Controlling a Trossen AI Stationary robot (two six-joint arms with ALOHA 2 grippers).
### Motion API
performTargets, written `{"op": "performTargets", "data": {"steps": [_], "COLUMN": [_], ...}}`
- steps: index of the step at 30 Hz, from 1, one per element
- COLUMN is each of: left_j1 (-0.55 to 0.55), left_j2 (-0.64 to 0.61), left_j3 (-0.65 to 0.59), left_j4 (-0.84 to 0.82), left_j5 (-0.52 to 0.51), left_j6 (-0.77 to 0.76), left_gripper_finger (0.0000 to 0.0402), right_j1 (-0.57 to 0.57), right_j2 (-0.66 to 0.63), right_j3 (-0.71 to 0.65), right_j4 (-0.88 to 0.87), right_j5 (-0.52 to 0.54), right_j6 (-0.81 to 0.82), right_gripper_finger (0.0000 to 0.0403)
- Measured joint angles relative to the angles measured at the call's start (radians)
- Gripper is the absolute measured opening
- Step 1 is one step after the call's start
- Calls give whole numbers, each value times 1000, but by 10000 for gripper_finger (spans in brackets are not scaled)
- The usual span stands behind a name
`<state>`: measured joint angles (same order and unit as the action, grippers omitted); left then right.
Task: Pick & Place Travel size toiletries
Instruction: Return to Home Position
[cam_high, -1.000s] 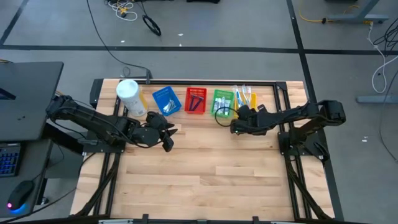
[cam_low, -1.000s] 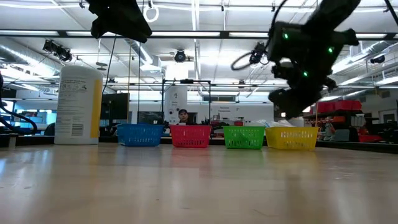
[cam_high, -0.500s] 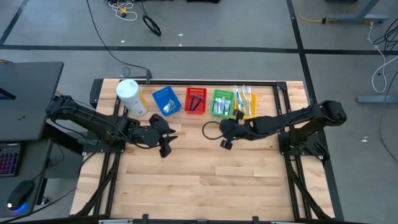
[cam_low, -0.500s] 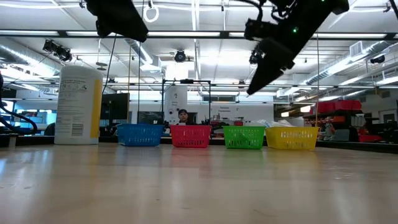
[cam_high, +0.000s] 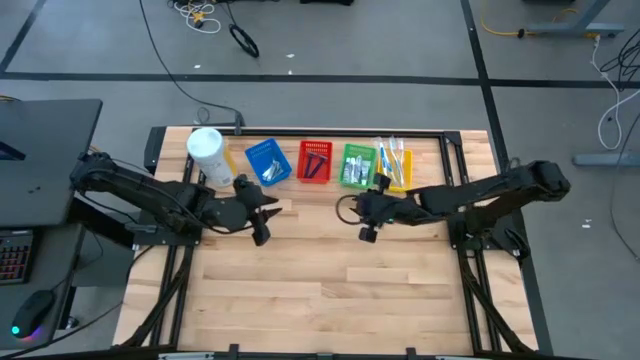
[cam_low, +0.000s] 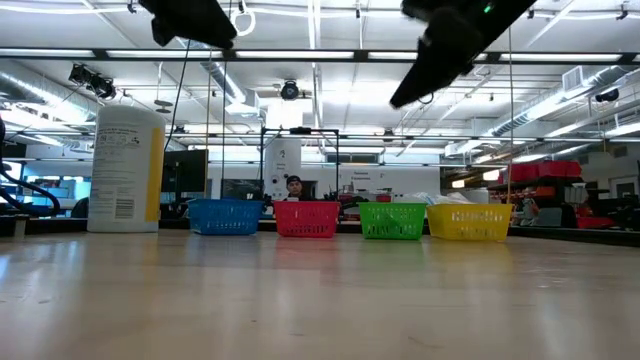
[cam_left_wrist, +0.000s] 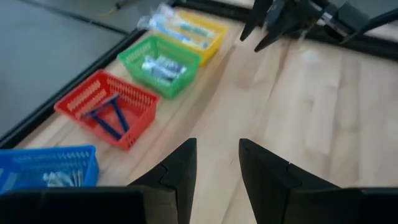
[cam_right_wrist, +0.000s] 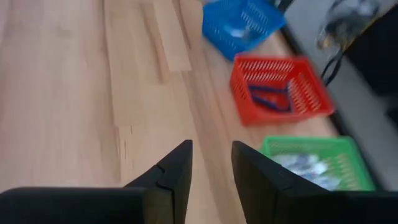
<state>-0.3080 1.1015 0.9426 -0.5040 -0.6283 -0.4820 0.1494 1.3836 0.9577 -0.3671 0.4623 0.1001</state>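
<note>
- We are seeing the left gripper (cam_high: 265, 215) hovering above the table (cam_high: 320, 290), in front of the blue basket (cam_low: 225, 216). Its fingers (cam_left_wrist: 180, 171) are standing slightly apart and are holding nothing.
- The right gripper (cam_high: 363, 216) is hanging over the table in front of the green basket (cam_low: 392, 220), pointing toward the left gripper but well apart from it. Its fingers (cam_right_wrist: 176, 168) are likewise parted by a narrow gap and are gripping nothing.
- The toiletries are lying in four baskets lined up along the table's back edge:
  - The dark blue razors (cam_left_wrist: 111, 117) are sitting in the red basket (cam_low: 306, 218).
  - The white tubes (cam_left_wrist: 160, 65) are sitting in the green basket.
  - The toothbrushes (cam_left_wrist: 183, 26) are sticking out over the rim of the yellow basket (cam_low: 469, 221).
  - Some small pale items (cam_left_wrist: 55, 180), which we cannot identify, are lying in the blue basket.
- The white canister (cam_high: 209, 155) is standing upright just beside the blue basket.
</note>
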Motion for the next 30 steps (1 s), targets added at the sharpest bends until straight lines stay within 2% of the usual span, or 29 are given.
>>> {"op": "performTargets", "data": {"steps": [5,8,10,13,15,22,26,30], "left_j1": [0,0,-1,-1,-1,-1,-1,-1], "left_j2": [-117,-192,-235,-302,-342,-469,-567,-702], "left_j3": [0,1,1,1,1,-28,-120,-257], "left_j4": [1,1,3,3,0,1,-1,66], "left_j5": [8,12,30,72,88,103,103,101], "left_j6": [48,82,100,136,168,258,249,233], "left_gripper_finger": [127,127,127,127,127,127,127,127], "right_j1": [56,82,97,123,137,125,120,120], "right_j2": [-127,-211,-269,-342,-389,-535,-622,-720], "right_j3": [0,0,0,0,0,-54,-144,-271], "right_j4": [-68,-92,-109,-119,-133,-184,-171,-43], "right_j5": [86,89,7,-208,-303,-306,-323,-434], "right_j6": [-55,-61,-105,-194,-236,-240,-221,-245], "right_gripper_finger": [120,120,120,120,120,120,120,120]}}
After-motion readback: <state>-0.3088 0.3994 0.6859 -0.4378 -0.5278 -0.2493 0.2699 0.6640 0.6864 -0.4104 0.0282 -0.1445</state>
